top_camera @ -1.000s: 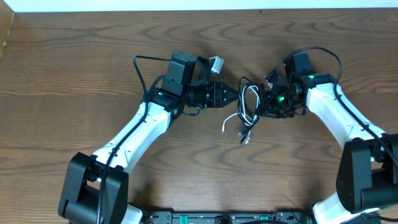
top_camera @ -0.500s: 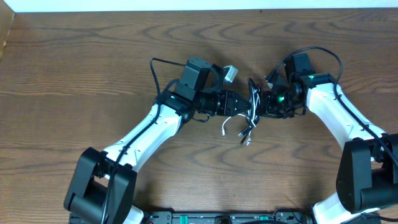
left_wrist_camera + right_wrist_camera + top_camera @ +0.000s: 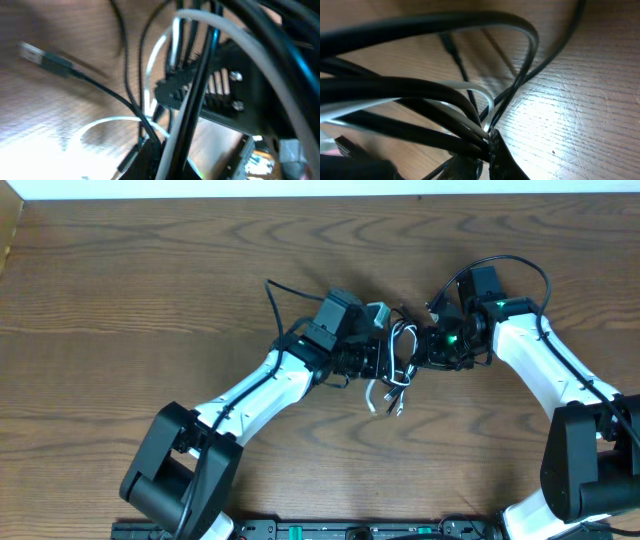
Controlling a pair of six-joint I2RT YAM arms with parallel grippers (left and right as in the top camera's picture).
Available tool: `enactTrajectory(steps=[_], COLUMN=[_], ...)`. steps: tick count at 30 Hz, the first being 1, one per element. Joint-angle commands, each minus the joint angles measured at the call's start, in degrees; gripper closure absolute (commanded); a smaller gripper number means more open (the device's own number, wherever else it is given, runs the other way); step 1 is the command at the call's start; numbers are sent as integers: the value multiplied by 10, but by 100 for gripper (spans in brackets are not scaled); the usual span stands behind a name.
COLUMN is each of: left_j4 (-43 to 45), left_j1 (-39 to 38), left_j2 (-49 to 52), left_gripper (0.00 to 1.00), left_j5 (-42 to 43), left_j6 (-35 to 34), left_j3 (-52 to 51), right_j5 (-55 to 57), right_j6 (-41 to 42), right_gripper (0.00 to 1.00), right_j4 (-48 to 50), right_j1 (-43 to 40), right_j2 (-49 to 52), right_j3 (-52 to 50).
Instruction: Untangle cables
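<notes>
The wooden table (image 3: 120,300) took up most of the overhead view, and the two white arms reached in from the near edge to meet just right of its middle. The left arm (image 3: 270,385) stretched in on a long diagonal. The right arm (image 3: 540,365) bent in more sharply.

The left gripper (image 3: 390,360) and the right gripper (image 3: 416,348) stood almost nose to nose, with the cables (image 3: 402,340) bunched in a small tangle between them. From above I could not make out either pair of jaws, only the loops and several loose ends hanging above the wood toward the near edge.

The wrist cameras filled that in. The right wrist view showed the right gripper (image 3: 487,147) pressed together, with black cable (image 3: 445,22) strands and the thinner white cable (image 3: 470,87) all running into its tip just over the tabletop. The left wrist view was blurred, but the left gripper (image 3: 150,155) looked closed on the same bundle. The white cable (image 3: 220,30) swept close across the lens, and the dark body of the right gripper (image 3: 215,95) sat just behind. Both wrist views showed a black cable (image 3: 100,87) strand running out to a small plug (image 3: 47,57) held clear above the wood.
</notes>
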Motion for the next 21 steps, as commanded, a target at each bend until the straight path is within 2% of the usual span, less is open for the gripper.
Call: enactTrajectory(steps=[1,3,4,10,14,21], left_j4=[-4,-12,-22,-116,-129,-122], left_j1=[8,11,11,11,11,12], left_j2=[-13,-32,-43,-122,-150,-164], left_gripper=[92,92,92,93,93,92], left_j5=[-44,-54,-72,-209,-213,-206], left_j6=[3,3,3,5,15,14], left_j3=[0,0,1,3,3,3], right_j5=[-19,-24,-32,-80,-114,-143], right_j6=[-14,-18,-22,-38,-34,-25], right_gripper=[86,64,58,34,31,34], right_j4=[1,-5,-7,-10,10,35], right_j1=[-1,-6,-10,-20,-11,47], right_j2=[-1,-3,-7,-51,-76,-67], right_j3=[3,10,16,54,57,56])
